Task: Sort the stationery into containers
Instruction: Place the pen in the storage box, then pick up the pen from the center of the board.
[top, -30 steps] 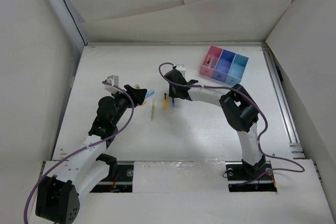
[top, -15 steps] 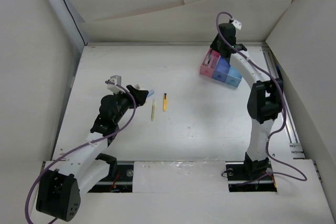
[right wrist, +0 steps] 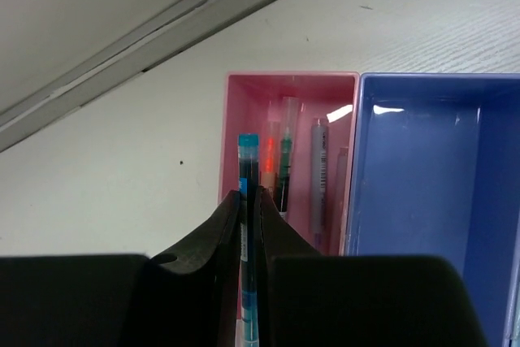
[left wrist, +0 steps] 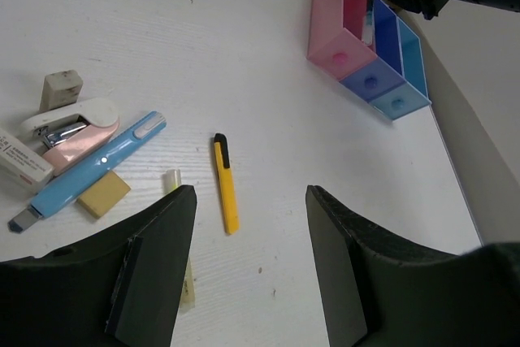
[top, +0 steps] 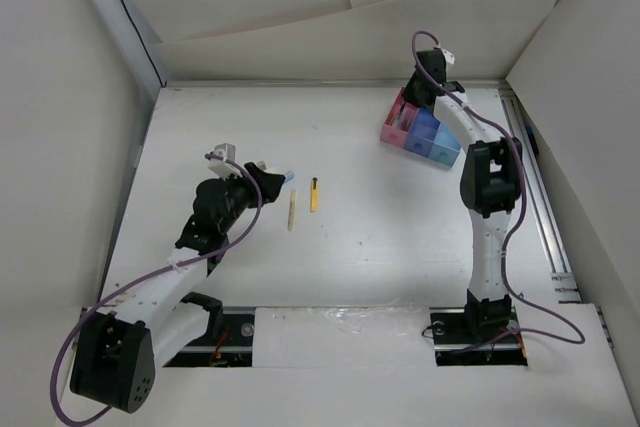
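White table top (top: pixel 400 247), faintly grained and lightly scuffed, viewed from above. Enclosed on three sides by plain white boards: left board (top: pixel 60 127) upright, right board (top: pixel 590 117) set at an angle, back closed by overlapping sheets (top: pixel 350 7) with slanted edges. Dark strip (top: pixel 128 17) down the rear left corner seam. Grey metal rail (top: pixel 541 197) along the right edge of the table, from the far corner towards the near side. White cover plate (top: pixel 340 325) across the near edge. Grey groove (right wrist: pixel 162 30) at the junction of table and back wall, right wrist view. Even, diffuse lighting; soft shadows only.
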Motion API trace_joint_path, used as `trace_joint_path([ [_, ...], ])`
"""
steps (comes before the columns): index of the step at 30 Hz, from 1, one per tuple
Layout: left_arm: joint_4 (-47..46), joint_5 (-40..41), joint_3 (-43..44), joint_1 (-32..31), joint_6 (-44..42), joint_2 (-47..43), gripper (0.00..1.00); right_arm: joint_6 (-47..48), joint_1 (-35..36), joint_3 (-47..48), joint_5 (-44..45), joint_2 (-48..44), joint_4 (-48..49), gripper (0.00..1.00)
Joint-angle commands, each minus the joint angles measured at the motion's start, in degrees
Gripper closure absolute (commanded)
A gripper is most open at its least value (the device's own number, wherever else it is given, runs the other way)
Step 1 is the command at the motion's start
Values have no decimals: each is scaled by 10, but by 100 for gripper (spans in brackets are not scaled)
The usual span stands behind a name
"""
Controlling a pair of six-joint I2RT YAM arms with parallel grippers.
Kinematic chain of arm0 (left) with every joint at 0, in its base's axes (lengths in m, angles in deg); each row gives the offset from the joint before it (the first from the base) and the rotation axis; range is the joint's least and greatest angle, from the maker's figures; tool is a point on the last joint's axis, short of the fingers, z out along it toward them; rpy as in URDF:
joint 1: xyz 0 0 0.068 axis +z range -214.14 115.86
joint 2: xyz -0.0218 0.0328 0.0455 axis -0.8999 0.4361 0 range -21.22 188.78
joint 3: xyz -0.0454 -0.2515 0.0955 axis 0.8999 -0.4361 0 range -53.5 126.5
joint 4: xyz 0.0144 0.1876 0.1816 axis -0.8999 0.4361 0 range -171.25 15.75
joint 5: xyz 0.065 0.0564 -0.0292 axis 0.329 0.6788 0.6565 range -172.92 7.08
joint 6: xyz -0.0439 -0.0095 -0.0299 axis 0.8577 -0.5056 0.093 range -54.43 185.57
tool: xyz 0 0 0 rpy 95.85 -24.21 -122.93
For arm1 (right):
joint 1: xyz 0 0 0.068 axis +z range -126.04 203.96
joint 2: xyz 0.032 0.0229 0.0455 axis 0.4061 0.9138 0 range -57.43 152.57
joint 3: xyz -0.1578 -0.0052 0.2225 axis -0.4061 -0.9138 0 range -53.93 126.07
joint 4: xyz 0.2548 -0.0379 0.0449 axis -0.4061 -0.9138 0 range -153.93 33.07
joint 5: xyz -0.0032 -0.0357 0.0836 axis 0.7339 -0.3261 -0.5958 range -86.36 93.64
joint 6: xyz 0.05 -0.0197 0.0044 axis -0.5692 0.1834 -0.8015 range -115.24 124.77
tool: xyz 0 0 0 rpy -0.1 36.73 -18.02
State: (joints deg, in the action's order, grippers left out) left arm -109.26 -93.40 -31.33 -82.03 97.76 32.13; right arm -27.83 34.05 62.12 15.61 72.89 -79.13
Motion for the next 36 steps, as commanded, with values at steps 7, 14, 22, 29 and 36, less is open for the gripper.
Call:
trace_joint_path([
  [7,-30,-5,14,0,2,4,47,1,-6,-10,1,-27,24,76],
  [14,-25,0,19,0,2,9,47,1,-6,-42,1,-50,31,57],
  [22,-6,41,14,0,2,-33,47,1,57,-177,-5,-186,98,58],
  [29,30,92,9,0,2,-103,47,25,221,-288,4,-244,125,96],
  [36,50,127,9,0,2,-148,47,13,381,-313,46,-205,120,85],
])
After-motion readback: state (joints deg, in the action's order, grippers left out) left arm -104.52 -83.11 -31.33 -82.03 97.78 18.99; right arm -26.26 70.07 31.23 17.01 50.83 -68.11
